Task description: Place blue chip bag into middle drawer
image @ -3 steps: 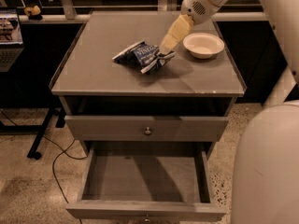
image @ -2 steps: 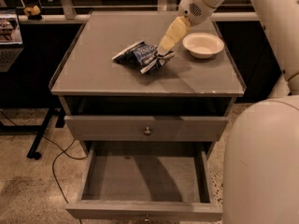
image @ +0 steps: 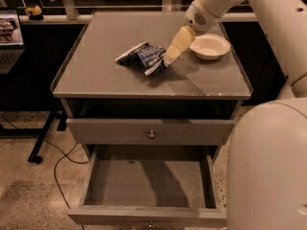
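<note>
The blue chip bag (image: 144, 57) lies crinkled on the grey cabinet top (image: 96, 75), left of the white bowl. My gripper (image: 173, 49) reaches down from the upper right and its tip hovers near the bag's right end, not touching it. The bag still lies on the top. The middle drawer (image: 148, 183) is pulled out below, with a plain grey inside and nothing in it.
A white round bowl (image: 209, 46) stands just right of the gripper. The upper drawer front (image: 151, 131) with a round knob is shut. My arm's large white link (image: 268, 166) fills the right side, beside the open drawer. A cable and a stand leg lie on the floor at the left.
The gripper stays near the bag's right end and the bag has not moved. The arm's big link at the right has shifted a little in view.
</note>
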Action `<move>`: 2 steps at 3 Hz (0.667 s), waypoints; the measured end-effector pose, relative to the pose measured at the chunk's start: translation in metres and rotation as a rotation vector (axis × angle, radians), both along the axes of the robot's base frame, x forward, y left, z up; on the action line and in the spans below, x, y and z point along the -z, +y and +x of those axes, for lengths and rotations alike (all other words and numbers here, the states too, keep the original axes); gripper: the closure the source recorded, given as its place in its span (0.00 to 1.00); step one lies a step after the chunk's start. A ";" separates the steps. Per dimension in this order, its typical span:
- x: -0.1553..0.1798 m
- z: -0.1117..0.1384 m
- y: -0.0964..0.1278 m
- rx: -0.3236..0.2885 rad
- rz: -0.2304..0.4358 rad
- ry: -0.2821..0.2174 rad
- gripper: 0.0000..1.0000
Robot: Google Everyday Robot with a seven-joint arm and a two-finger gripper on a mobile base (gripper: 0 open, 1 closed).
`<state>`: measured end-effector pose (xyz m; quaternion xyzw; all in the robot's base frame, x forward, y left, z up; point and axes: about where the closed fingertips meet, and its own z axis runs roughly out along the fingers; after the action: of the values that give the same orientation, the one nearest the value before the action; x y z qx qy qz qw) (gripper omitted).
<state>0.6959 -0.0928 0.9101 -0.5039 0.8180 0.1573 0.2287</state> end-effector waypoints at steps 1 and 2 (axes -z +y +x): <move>0.022 -0.006 -0.007 -0.004 -0.004 0.043 0.00; 0.022 -0.006 -0.007 -0.004 -0.004 0.043 0.00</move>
<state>0.6898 -0.0996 0.8883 -0.5023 0.8220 0.1672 0.2097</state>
